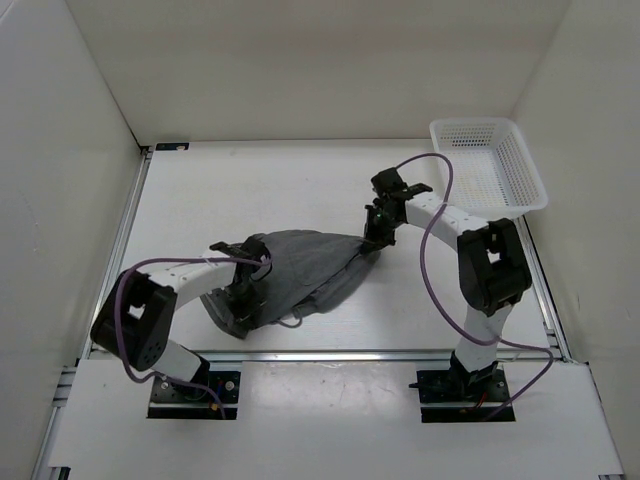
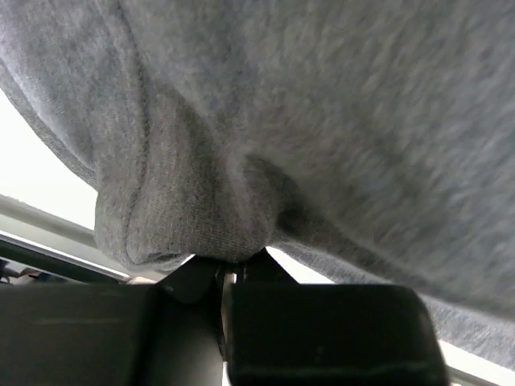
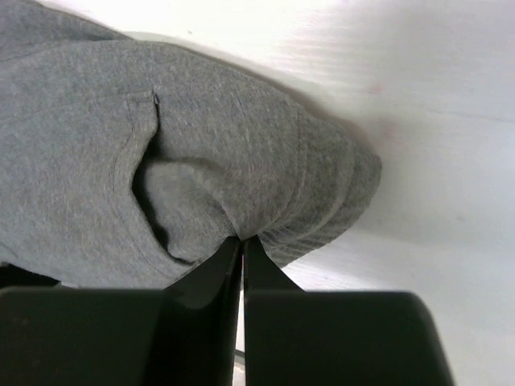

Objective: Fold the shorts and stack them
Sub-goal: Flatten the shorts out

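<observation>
White walls box in the pale bench, and both arm bases sit at its near edge. On my left, the left fingers are down at the near-left end of the plain medium-grey soft fabric shorts. My left wrist camera shows those fingers clamped on a thick bunched fold of the cloth, which drapes across most of that view, with a metal rail of the bench edge showing below it. The shorts lie rumpled in the middle of the bench, stretched between the two arms with loose folds toward the near side. At their far-right end I have the right fingers, and the right wrist camera shows them pinched together on a small tuck of the grey fabric, just beside a ribbed edge that rests on the white surface. Well apart from the cloth, at the far-right corner, stands a white plastic lattice basket.
</observation>
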Robot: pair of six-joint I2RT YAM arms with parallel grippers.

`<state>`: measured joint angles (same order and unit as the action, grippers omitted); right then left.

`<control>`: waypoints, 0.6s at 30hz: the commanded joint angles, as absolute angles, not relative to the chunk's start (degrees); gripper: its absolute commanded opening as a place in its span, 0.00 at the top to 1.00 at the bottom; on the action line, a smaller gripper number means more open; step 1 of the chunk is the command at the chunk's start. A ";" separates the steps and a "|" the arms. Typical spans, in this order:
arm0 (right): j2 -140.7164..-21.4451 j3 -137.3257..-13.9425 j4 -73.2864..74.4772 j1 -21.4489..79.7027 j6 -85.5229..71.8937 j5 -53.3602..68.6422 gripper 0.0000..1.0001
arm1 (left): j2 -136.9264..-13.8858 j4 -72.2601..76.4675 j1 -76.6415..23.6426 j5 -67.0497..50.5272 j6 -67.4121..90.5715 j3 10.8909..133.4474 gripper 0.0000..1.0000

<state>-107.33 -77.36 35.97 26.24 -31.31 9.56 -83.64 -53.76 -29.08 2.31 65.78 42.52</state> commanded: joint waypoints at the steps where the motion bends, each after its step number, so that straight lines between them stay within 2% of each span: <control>1: -101.88 -75.68 36.39 25.14 -30.76 8.61 1.00 | -86.30 -52.21 -29.27 6.15 64.69 45.52 0.90; 5: -100.55 -76.46 37.78 23.91 -28.75 6.77 1.00 | -85.00 -56.67 -29.27 10.36 61.45 52.10 0.90; 11: -104.49 -89.80 40.60 19.17 -25.58 7.99 1.00 | -90.68 -69.94 -23.82 21.00 49.06 80.73 0.90; 16: -106.88 -99.83 43.68 16.10 -25.05 7.29 1.00 | -95.18 -74.35 -18.65 18.47 41.42 105.22 0.90; 18: -108.27 -108.16 46.12 14.51 -25.05 8.25 1.00 | -97.72 -75.84 -16.71 17.85 39.65 112.99 0.90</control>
<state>-107.68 -99.57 43.27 16.80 -26.57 8.08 -96.97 -70.78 -19.57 16.36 45.71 103.85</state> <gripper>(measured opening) 0.005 0.139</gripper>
